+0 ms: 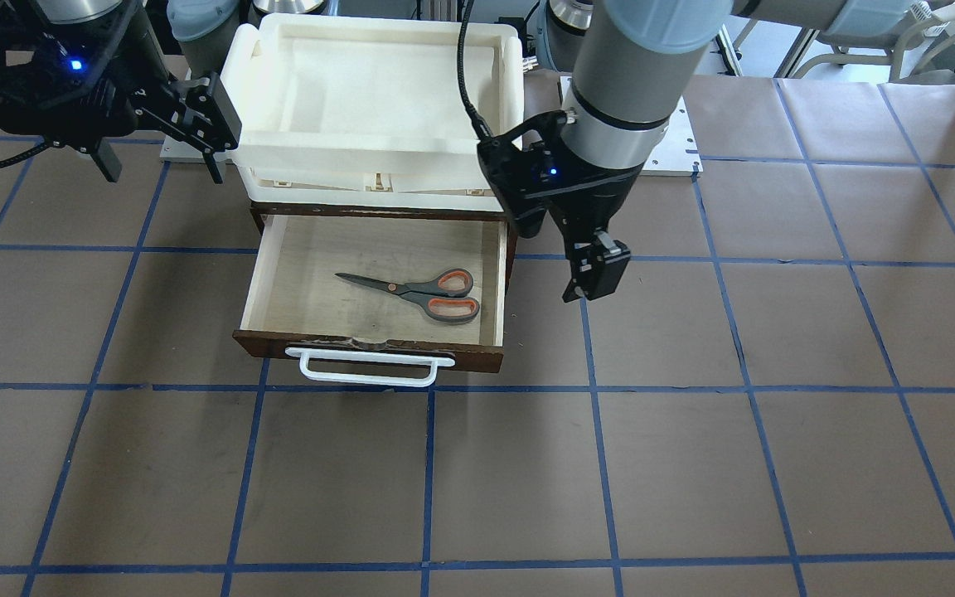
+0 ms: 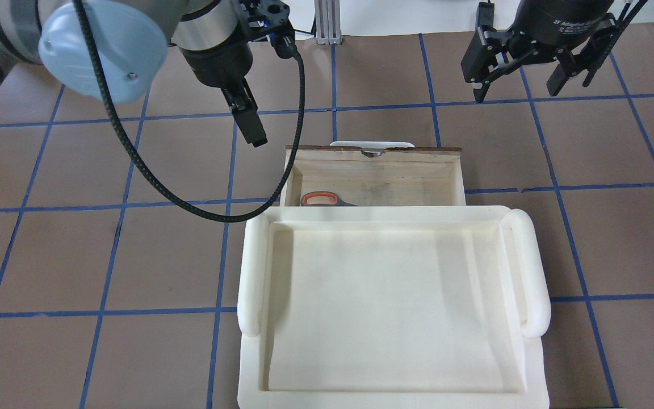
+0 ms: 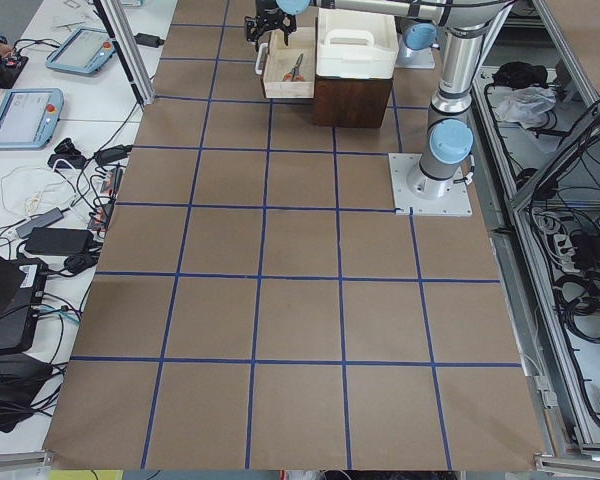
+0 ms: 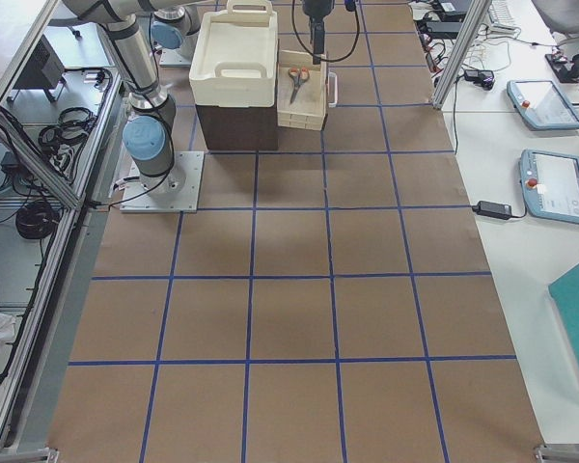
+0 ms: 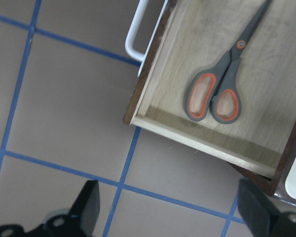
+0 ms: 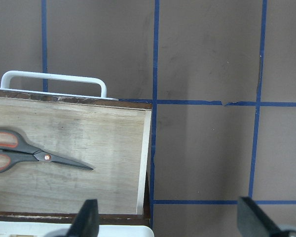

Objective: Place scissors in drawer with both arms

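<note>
Worktop [image 1: 477, 481] of brown squares with blue grid lines fills the foreground of the front-facing view; all clock directions below are read in that view.

Nearest on it is the white handle [image 1: 370, 367] on the front of the drawer [image 1: 312, 249]. The drawer stands pulled out, its pale floor exposed. The scissors [image 1: 424, 293] lie flat inside it with blades closed. Their orange-lined loops sit toward 3 o'clock, close to the side wall and nearer the drawer front than the back. Their tips point to about 10 o'clock, ending near the middle of the floor. Nothing touches them.

At 3 o'clock of the drawer, outside its wall, the left end effector [image 1: 585, 286] hangs above the worktop with its tips pointing down. From here it is seen edge-on, but the left wrist view shows its fingers [image 5: 89, 207] spread wide with nothing between them, the drawer corner and scissors lying beyond.

Behind the drawer, at 12 o'clock, a white tray [image 1: 378, 91] sits on top of the dark cabinet [image 3: 352, 100] that houses the drawer.

Farther back, at 10 o'clock, the right end effector [image 2: 515, 91] is raised clear of drawer and scissors. Its fingers are parted and hold nothing, and its wrist view looks down on the drawer's handle end.
</note>
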{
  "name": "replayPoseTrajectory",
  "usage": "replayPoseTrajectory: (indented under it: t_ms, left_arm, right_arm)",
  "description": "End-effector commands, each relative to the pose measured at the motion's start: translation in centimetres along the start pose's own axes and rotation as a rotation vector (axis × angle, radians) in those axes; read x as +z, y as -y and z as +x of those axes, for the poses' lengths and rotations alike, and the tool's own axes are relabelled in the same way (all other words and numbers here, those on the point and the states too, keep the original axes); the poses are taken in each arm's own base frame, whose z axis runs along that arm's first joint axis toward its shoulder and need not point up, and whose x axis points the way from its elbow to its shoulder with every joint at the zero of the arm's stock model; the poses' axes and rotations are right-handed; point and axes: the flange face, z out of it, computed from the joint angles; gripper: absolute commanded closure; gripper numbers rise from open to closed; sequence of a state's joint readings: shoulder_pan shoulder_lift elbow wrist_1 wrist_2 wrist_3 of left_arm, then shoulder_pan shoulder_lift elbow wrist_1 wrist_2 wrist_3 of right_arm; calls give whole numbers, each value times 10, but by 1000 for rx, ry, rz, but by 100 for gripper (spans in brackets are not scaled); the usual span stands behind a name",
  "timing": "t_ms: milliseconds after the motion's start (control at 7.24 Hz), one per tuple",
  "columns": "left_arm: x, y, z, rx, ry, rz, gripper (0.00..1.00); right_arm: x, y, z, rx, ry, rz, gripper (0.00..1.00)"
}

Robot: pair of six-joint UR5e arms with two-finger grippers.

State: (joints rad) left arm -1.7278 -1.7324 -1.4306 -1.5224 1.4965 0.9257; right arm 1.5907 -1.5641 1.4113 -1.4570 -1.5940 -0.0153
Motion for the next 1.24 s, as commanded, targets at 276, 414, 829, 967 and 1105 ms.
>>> replayPoseTrajectory:
  t_ms: [276, 414, 829, 967, 1105]
  left_arm:
    - [-35, -43, 3, -761, 28, 1, 0]
    - [-41, -67, -15, -844, 38, 6, 0]
    - [-50, -120, -37, -967, 150, -70, 0]
    - [-51, -121, -35, -1007, 161, -70, 1]
    - [-53, -113, -31, -1121, 99, -8, 1]
  right_arm:
    - [-2, -2, -1, 0, 3, 3, 0]
    - [-2, -2, -1, -2, 2, 1, 0]
    - [-2, -2, 0, -2, -9, 1, 0]
    - [-2, -2, 0, -2, -9, 1, 0]
    - [-2, -2, 0, -2, -9, 1, 0]
